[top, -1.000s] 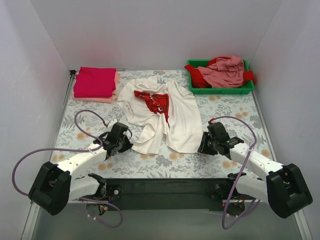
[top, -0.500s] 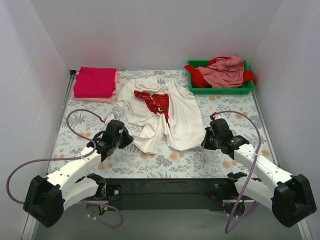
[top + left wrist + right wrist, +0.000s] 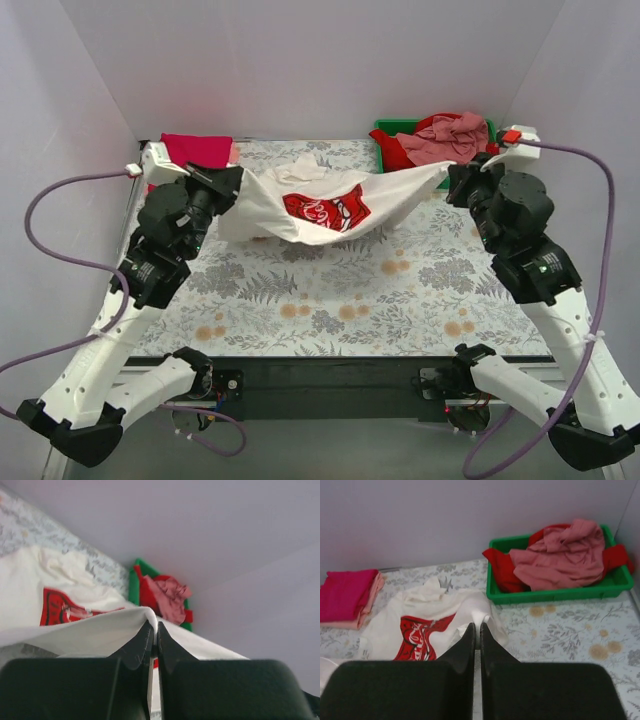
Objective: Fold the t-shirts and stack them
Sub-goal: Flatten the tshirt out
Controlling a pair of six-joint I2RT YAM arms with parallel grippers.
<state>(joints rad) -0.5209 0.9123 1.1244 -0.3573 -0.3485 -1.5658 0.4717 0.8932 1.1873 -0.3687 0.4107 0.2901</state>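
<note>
Raised since a second ago, the left gripper (image 3: pixel 153 630) and right gripper (image 3: pixel 476 630) each clench the white shirt (image 3: pixel 320 212), sagging between them.

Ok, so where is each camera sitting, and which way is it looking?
Top external: high behind the arms, looking down; both arms show, holding the white t-shirt sagging between them.
Left wrist: on its arm, looking past the left gripper toward the green tray.
Right wrist: on its arm, looking past the right gripper toward the back wall.
All share the shirt's red print and the tray.
</note>
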